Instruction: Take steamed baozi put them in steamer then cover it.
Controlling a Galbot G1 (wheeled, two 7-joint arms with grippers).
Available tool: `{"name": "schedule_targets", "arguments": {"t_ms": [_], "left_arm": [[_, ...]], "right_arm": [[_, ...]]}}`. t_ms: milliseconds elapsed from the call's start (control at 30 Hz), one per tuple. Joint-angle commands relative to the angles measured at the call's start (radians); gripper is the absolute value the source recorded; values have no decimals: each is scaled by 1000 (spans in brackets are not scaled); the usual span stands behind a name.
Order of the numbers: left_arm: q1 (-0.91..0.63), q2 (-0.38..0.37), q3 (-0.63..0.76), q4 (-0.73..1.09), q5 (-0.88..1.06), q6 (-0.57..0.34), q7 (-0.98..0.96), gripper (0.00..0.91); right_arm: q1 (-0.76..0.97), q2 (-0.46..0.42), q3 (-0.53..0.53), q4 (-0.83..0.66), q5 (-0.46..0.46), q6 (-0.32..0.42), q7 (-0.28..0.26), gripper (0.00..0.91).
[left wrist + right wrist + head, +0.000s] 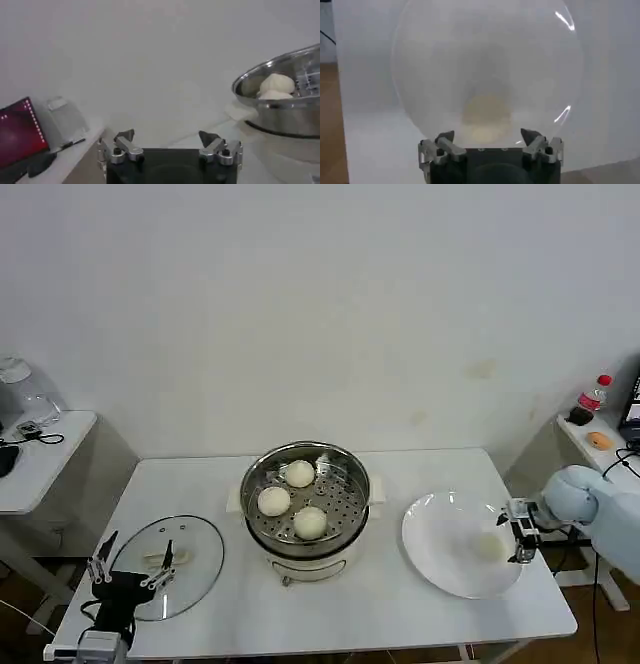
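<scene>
**Inspection: 3 buns loaded, 1 left on the plate, lid not yet fitted**

We find the right gripper at the right-hand rim of the white plate, its fingers spread apart and empty, facing the last steamed baozi, which lies on the plate's right side just beside the fingertips. In the right wrist view the same bun sits ahead of the open fingers, roughly centred between them.

We judge the step in hand to be the pickup of this 4th bun. To do it well, we would advance the gripper until the bun sits squarely between both fingers, close gently enough that the soft dough is not crushed, and lift clear of the plate's raised rim before travelling left. The shallow plate could slide if a fingertip drags on it.

Containers:
- The steamer stands at the table's centre on its cream pot base and holds 3 buns, grouped toward its left side. The perforated floor at its right side is bare, and that is where we would set the 4th.
- The plate holds 1 bun and nothing else.

The cover lies flat on the table, left of the steamer and apart from it. The left gripper hangs at the cover's near-left edge, fingers apart, holding nothing.
</scene>
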Motion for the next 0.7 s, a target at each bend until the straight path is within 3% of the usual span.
{"name": "schedule_targets", "arguments": {"t_ms": [33, 267, 333, 500, 700], "left_arm": [[2, -1, 0, 6, 1, 0, 0, 907], [-1, -1, -3, 8, 1, 1, 0, 907], [-2, -2, -2, 9, 1, 1, 0, 907], [-2, -5, -1, 8, 1, 0, 0, 907], [-2, -3, -5, 4, 1, 1, -1, 907]], "right_arm": [[-37, 68, 29, -72, -13, 0, 9, 907], [-46, 71, 26, -69, -21, -18, 3, 766], [-43, 69, 27, -68, -21, -22, 2, 645], [-33, 65, 26, -63, -20, -24, -1, 595], [48, 39, -14, -16, 11, -30, -19, 595]]}}
